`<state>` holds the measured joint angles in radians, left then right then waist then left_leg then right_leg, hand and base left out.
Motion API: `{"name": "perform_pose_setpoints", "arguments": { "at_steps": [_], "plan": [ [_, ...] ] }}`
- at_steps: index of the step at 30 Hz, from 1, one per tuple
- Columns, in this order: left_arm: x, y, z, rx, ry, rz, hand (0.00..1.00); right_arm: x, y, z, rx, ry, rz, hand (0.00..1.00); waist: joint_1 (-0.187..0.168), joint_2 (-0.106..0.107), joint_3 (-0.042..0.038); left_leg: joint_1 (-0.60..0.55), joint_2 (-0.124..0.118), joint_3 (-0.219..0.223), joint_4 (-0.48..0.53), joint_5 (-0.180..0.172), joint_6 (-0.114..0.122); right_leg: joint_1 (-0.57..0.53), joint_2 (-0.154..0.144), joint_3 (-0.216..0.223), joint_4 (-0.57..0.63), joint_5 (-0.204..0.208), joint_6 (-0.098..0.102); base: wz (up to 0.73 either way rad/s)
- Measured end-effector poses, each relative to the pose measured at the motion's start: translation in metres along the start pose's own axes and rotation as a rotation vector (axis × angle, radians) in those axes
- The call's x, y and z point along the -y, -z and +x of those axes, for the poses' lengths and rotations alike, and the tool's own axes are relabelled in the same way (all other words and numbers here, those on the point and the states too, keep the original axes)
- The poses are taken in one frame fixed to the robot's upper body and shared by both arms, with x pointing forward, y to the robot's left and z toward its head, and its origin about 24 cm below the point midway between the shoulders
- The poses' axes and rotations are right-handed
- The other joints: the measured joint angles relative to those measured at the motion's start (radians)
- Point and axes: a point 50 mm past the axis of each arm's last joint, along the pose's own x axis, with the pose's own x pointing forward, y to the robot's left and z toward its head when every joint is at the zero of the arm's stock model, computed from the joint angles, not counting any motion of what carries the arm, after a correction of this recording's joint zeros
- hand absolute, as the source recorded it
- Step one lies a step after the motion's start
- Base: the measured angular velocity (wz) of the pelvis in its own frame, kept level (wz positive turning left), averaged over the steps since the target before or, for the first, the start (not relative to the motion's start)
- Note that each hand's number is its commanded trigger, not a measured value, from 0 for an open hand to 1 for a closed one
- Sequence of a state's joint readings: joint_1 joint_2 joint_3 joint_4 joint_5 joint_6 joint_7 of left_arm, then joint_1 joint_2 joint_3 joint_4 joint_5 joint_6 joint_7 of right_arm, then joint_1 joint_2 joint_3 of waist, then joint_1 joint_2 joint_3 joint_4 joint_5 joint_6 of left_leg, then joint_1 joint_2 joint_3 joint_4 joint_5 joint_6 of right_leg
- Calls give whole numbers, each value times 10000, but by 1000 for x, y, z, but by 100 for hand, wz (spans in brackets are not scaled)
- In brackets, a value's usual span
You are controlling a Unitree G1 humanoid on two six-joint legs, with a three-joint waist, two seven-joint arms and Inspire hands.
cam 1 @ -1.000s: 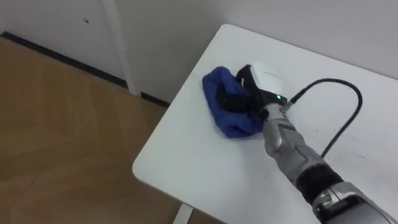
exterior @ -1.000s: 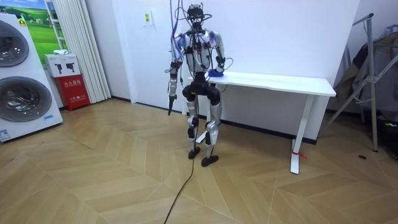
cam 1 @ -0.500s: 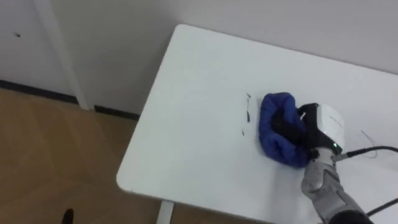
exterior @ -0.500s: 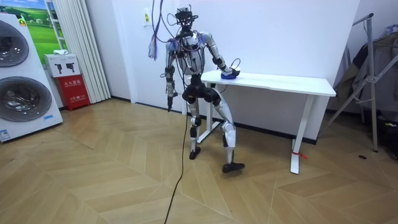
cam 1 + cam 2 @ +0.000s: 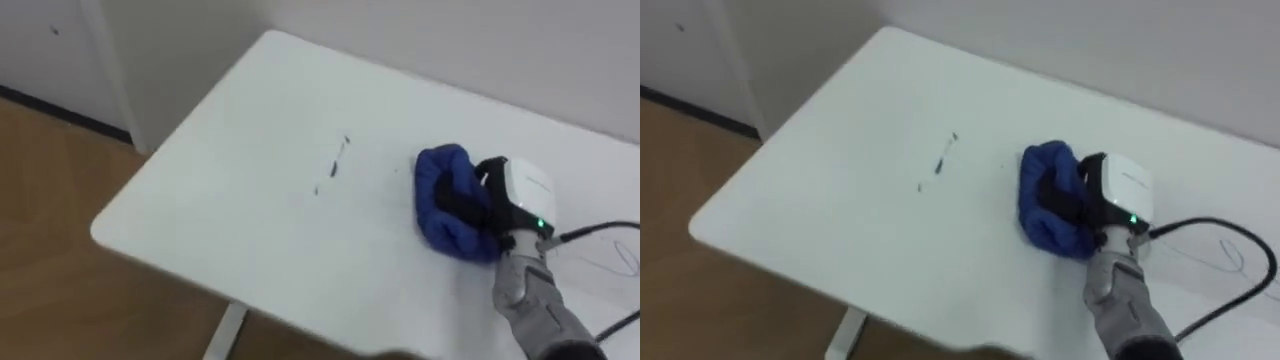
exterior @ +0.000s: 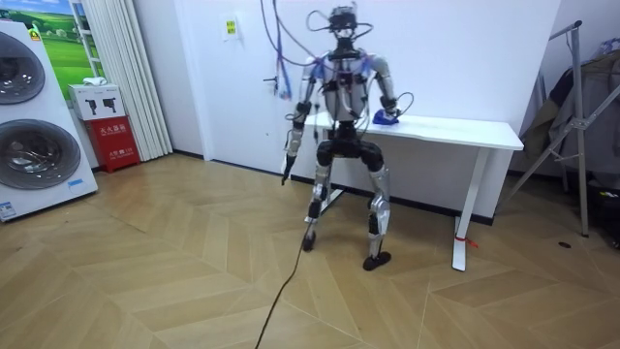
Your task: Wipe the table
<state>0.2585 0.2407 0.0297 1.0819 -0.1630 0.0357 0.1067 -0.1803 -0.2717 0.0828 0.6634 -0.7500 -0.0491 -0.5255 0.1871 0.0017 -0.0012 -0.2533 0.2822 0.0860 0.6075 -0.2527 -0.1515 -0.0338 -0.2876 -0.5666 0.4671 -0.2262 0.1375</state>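
A blue cloth lies bunched on the white table, right of its middle. My right hand rests on the cloth from the right, its dark fingers curled into the folds. Short dark marks show on the tabletop to the left of the cloth. In the right eye view the cloth and the right hand look the same. The room view has me standing at the table's left part, right hand on the cloth. My left hand hangs at my side.
A dark cable loops over the table behind my right wrist, near a faint blue scribble. The table's near edge and left corner border wooden floor. Washing machines and a red box stand at the room view's left, a rack at its right.
I have stepped toward the room view's right along the table. My right hand has dragged the cloth from the left corner toward the middle, and dark marks now show left of it.
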Motion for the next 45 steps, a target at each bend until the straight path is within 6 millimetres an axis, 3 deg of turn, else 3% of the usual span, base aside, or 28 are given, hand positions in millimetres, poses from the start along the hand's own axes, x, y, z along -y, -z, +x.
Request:
{"name": "perform_pose_setpoints", "arguments": {
  "at_steps": [2,4,6,8,9,11,14,16,17,19,20,22,24,27,29,32,34,35,37,40,43,45],
  "plan": [
    [1,1,0,19,30,-4,0,2,-10,7,275,-189,-81,100,422,234,89,302,-184,441,48,-19,182,-33,319,264,-22,-122,-197,-33],
    [1,1,0,44,99,-23,0,2,-42,16,1311,-488,-266,100,1147,415,109,582,-761,475,-304,-220,520,-256,621,918,-46,-196,-486,-84],
    [1,1,0,24,145,-140,0,5,-73,24,2532,-531,-704,100,1594,400,117,793,-1273,490,-1043,-257,691,-661,793,1365,-55,-200,-624,-80],
    [2,1,0,-70,284,-210,0,3,-106,28,3788,-614,-1104,100,2064,359,128,1186,-1322,437,-1786,-80,581,-886,1028,1801,-328,-76,-802,-76],
    [2,4,-1,-203,342,-248,0,-1,-122,26,4294,-689,-1101,100,2047,247,135,1278,-1342,407,-2139,71,538,-824,1111,1798,-564,-26,-800,0],
    [4,-5,0,-68,461,-285,0,-4,-129,22,4603,-790,-1078,100,1975,56,138,1303,-1437,207,-2460,209,539,-754,1135,1678,-857,10,-742,37],
    [5,-14,0,284,543,-354,0,-15,-104,17,3857,-1052,-1101,100,1523,-138,121,1271,-1726,-268,-2717,319,644,-398,1014,1366,-1228,110,-560,50],
    [1,-23,-1,678,408,-656,0,-19,-76,5,3057,-674,-169,100,896,-245,126,1285,-1953,-489,-2866,384,751,-179,908,1390,-1498,207,-392,40],
    [-1,-24,-1,788,326,-819,0,-20,-68,2,2816,-552,64,100,743,-276,131,1304,-2000,-538,-2876,392,764,-91,900,1400,-1616,245,-327,33],
    [-13,-33,-1,1395,-166,-1190,0,-21,-32,-14,1549,-66,776,100,80,-438,134,1525,-2174,-579,-3034,418,808,326,846,1404,-2063,355,-153,18],
    [-16,-35,-1,1500,-276,-1294,0,-20,-21,-19,1166,81,875,100,-38,-485,113,1573,-2225,-561,-3072,424,817,423,824,1399,-2173,372,-122,0],
    [-22,-39,-2,1900,-572,-1582,0,-14,24,-38,-381,642,838,100,-270,-579,39,1739,-2284,-518,-3107,413,836,623,794,1365,-2324,559,-54,-6],
    [-22,-41,-3,2056,-614,-1590,0,-6,45,-44,-1111,1019,601,100,-451,-572,36,1829,-2282,-478,-3128,363,921,685,790,1339,-2318,615,-54,-10],
    [-18,-42,-3,2136,-512,-1595,0,-3,52,-42,-1615,1241,777,100,-441,-487,28,1854,-2265,-331,-3151,326,982,662,804,1455,-2395,645,-50,-20],
    [-8,-44,-3,2115,-253,-1666,0,-1,46,-34,-1616,1292,670,100,-324,-303,-12,1830,-2249,-322,-3157,319,1001,548,814,1514,-2337,689,-88,-14],
    [8,-45,-2,1986,234,-1398,0,-1,20,-12,-1271,1065,404,100,357,-130,-3,1798,-2151,-322,-3273,323,1006,172,958,1902,-2202,863,-268,-55],
    [17,-44,-1,1733,476,-1179,0,-6,-26,10,101,361,-37,100,822,-69,41,1786,-1994,-322,-3382,392,926,-44,1151,1892,-2221,1044,-447,-47],
    [20,-44,-1,1663,540,-1137,0,-8,-40,13,561,182,-156,100,935,-76,46,1782,-1965,-329,-3412,429,896,-66,1187,1891,-2220,1056,-467,-11],
    [26,-45,-1,1568,769,-814,0,-15,-90,21,2201,-419,-279,100,1331,-145,98,1716,-1872,-495,-3414,492,809,-68,1300,1766,-2278,1065,-504,15],
    [30,-44,-1,1406,939,-687,0,-23,-128,18,3341,-976,10,100,1795,-332,173,1618,-1917,-732,-3379,530,814,20,1307,1510,-2484,1071,-511,28],
    [27,-34,-2,1039,861,-681,0,-31,-128,12,3638,-1427,9,100,1940,-402,196,1632,-1966,-948,-3380,553,848,158,1265,1314,-2487,1077,-499,29],
    [24,-27,-3,912,791,-716,0,-33,-116,6,3448,-1357,160,100,1730,-370,217,1645,-2008,-1033,-3402,550,853,229,1236,1189,-2532,1059,-471,23]
  ]
}}
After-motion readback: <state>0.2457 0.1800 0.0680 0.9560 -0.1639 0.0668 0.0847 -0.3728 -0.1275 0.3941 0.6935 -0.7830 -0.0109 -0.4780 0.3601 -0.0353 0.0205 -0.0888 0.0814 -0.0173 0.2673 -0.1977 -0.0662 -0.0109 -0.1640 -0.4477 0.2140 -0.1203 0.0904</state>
